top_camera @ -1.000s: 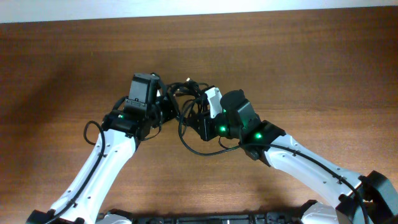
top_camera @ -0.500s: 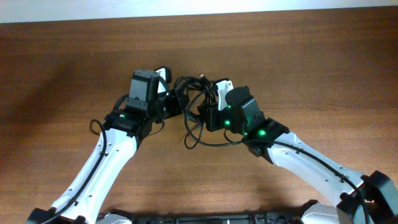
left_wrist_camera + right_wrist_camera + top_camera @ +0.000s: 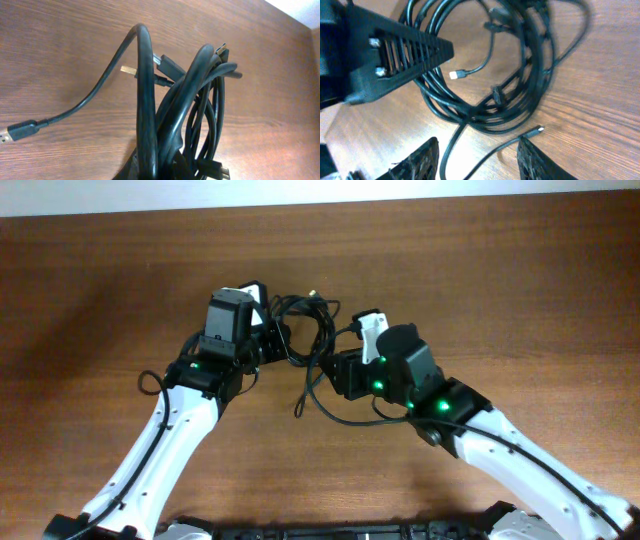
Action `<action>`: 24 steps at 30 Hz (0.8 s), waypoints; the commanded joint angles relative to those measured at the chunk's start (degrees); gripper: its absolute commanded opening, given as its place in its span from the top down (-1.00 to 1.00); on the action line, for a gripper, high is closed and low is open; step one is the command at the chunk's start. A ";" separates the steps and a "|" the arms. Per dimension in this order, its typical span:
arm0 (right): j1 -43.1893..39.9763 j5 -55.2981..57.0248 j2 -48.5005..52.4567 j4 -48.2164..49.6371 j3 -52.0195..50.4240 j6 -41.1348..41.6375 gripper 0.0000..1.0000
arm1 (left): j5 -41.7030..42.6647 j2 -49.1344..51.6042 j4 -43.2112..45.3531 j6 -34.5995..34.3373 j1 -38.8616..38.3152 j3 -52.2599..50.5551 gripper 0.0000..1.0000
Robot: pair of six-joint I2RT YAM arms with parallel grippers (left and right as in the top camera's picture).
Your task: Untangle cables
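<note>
Since a second ago our right gripper [image 3: 479,146] is backing away from the tangle toward its own side, its fingers now spreading apart with nothing pinched between them. The bundle is sitting a little farther up the table [image 3: 520,290], close to the left arm. Our left gripper [image 3: 268,332] is pressing together on the cables [image 3: 147,120]. In the left wrist view the cords are rising out of its grip as one twisted sheaf, and a single strand is running off to a trailing plug [image 3: 17,132] hanging above the wood. From overhead the coil is sitting between the two grippers, with a slack loop drooping toward us.

We are judging the step in hand to be a re-grasp: the right side is picking a single cord to draw out while the left is anchoring the rest. To do it well, we are looking for a free end rather than a middle strand. In the right wrist view a pale-tipped plug [image 3: 456,75] is hanging inside the ring of cords, and an outer plug [image 3: 538,129] is hanging just outside it, near the right fingers. The outer one is looking easier, since its cord seems to be crossing fewer others. We are favouring a low approach that closes on that one strand only. Then we are pulling gently away from the left gripper along the table, and stopping if the whole coil starts following.
</note>
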 commanded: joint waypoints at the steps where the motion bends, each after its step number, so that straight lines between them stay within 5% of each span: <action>1: -0.11 7.98 -2.34 -3.63 -0.07 -0.28 0.02 | -0.61 -0.61 0.35 0.68 1.42 0.81 1.00; 5: -0.11 13.03 -1.22 -9.51 -0.09 3.26 -0.20 | 1.75 -0.61 -0.17 -11.30 4.33 0.81 1.00; 7: -0.11 13.11 0.00 -10.71 -0.09 8.39 -0.30 | 3.13 -0.61 -1.66 -22.91 7.65 0.81 1.00; 10: -0.11 12.37 2.71 -11.02 -0.13 25.92 -0.63 | 12.28 -0.61 -2.21 -31.65 13.88 0.81 1.00; 13: -0.11 6.62 7.19 -6.51 -0.13 41.77 -0.64 | 23.47 -0.61 -2.23 -31.67 17.64 0.81 1.00; 19: -0.11 -2.95 13.09 13.07 -0.13 44.09 -0.70 | 32.33 -0.61 -2.23 -25.83 17.73 0.81 1.00; 24: -0.11 -2.89 15.06 13.27 -0.13 50.49 -0.71 | 35.52 -0.61 -2.23 -24.74 17.73 0.81 1.00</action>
